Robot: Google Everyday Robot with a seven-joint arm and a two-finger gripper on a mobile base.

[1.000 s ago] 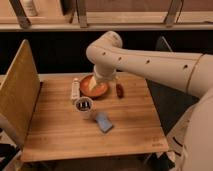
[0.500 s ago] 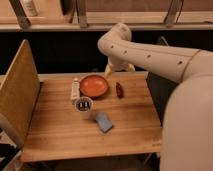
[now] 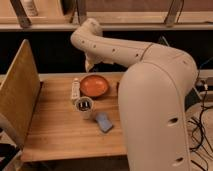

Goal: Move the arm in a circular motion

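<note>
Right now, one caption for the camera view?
Cream-white arm curls over the wooden table, gripper hanging behind the orange bowl.

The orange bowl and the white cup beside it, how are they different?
The orange bowl is wide, shallow and looks empty; the white cup is narrower, taller and holds something dark. The bowl sits farther back on the wooden table, close to the arm's gripper, which hangs above its far rim in this view; the cup stands nearer the front. Both are round, upright and open-topped.
</note>
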